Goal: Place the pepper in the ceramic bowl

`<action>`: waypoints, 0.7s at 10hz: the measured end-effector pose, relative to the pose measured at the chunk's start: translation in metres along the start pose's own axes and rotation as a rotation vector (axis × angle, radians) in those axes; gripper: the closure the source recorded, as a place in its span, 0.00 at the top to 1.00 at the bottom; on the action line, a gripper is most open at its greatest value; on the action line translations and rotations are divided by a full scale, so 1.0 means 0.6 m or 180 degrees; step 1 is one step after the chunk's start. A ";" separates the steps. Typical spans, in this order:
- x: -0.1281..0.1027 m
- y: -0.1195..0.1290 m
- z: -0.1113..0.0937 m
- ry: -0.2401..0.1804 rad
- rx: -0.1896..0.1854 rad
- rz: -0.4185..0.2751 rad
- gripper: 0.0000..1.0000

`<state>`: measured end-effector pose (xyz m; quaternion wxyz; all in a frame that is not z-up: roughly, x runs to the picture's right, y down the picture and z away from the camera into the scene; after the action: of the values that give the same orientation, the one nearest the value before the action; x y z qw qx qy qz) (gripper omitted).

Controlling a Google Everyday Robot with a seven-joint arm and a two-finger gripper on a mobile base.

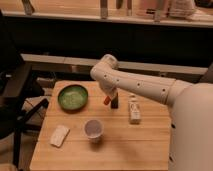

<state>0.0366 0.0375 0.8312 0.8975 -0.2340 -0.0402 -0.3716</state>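
Just right of the ceramic bowl [61, 98], the claw [112, 101] grips the small, tapered orange-red pepper [106, 100].

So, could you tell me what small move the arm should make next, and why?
Probably shift a short way left, toward the ceramic bowl. The gripper hangs to the bowl's right and appears to hold the pepper, which is not yet over the bowl's rim. The white cup stands nearer the camera, apparently out of that path.

a wooden table [150, 145] stands beside a dark chair [15, 97], with a ledge [65, 16] behind. the gripper [112, 101] hangs above the table.
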 end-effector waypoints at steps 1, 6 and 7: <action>-0.010 -0.017 -0.002 0.0014 0.0033 -0.0054 0.14; -0.054 -0.085 -0.011 0.0085 0.0128 -0.0263 0.00; -0.059 -0.095 -0.012 0.0107 0.0153 -0.0292 0.00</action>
<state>-0.0287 0.0225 0.8380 0.8854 -0.2040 -0.0448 -0.4152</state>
